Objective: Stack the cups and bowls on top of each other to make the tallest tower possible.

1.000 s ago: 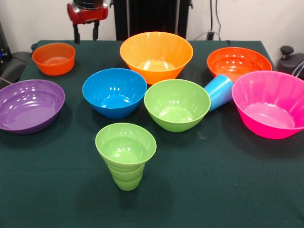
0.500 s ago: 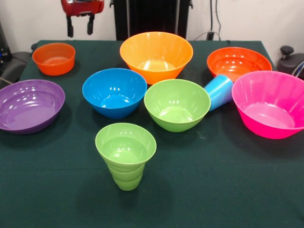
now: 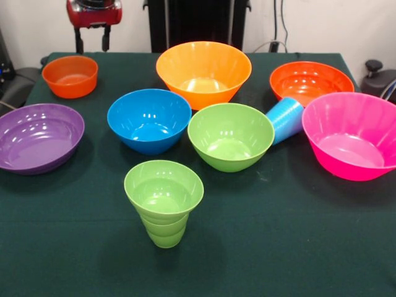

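Fingers point(image 3: 92, 39) spread and empty, shifted leftward, above small orange bowl point(image 3: 70, 76)

A dark green table point(image 3: 297, 247) carries everything. A lime green cup point(image 3: 163, 201) stands upright at the front. Behind it sit a blue bowl point(image 3: 149, 120) and a green bowl point(image 3: 230, 136), with a purple bowl point(image 3: 38, 137) and pink bowl point(image 3: 352, 135) at the sides. Farther back: a small orange bowl point(image 3: 70, 75), a big yellow-orange bowl point(image 3: 203, 72), an orange-red bowl point(image 3: 310, 81). A light blue cup point(image 3: 284, 119) seems to lie tipped between the green and pink bowls
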Controlling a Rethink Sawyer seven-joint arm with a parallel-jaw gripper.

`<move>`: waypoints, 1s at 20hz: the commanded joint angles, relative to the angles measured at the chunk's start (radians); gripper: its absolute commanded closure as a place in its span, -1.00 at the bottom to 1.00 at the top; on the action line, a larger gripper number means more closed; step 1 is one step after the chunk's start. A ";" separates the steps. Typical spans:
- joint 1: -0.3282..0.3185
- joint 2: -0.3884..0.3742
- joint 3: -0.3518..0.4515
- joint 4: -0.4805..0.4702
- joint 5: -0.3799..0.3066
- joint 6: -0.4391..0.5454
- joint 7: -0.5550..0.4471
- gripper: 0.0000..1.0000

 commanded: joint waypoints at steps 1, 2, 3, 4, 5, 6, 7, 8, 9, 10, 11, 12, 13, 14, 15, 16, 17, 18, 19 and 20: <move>-0.004 0.158 0.050 -0.067 -0.058 -0.137 0.160 -1.00; -0.006 0.165 0.050 -0.071 -0.059 -0.144 0.159 -1.00; -0.011 0.174 0.049 -0.072 -0.062 -0.156 0.157 -1.00; -0.017 0.181 0.051 -0.073 -0.065 -0.165 0.153 -1.00; -0.026 0.185 0.053 -0.071 -0.069 -0.173 0.150 -1.00; -0.034 0.189 0.055 -0.069 -0.073 -0.181 0.146 -1.00; -0.041 0.196 0.055 -0.069 -0.078 -0.191 0.143 -1.00; -0.053 0.199 0.061 -0.067 -0.082 -0.194 0.137 -1.00; -0.061 0.207 0.064 -0.066 -0.084 -0.200 0.136 -1.00; -0.062 0.217 0.068 -0.073 -0.081 -0.199 0.135 -1.00; -0.066 0.223 0.071 -0.072 -0.083 -0.204 0.134 -1.00; -0.063 0.215 0.077 -0.068 -0.076 -0.195 0.135 -1.00; -0.062 0.214 0.077 -0.065 -0.076 -0.199 0.137 -1.00; -0.058 0.224 0.072 -0.071 -0.075 -0.206 0.141 -1.00; -0.053 0.226 0.068 -0.072 -0.074 -0.211 0.144 -1.00; -0.051 0.235 0.062 -0.079 -0.073 -0.218 0.147 -1.00; -0.042 0.238 0.049 -0.086 -0.072 -0.226 0.152 -1.00; -0.049 0.241 0.047 -0.087 -0.079 -0.232 0.148 -1.00; -0.049 0.244 0.042 -0.093 -0.082 -0.236 0.145 -1.00; -0.059 0.248 0.044 -0.096 -0.096 -0.250 0.138 1.00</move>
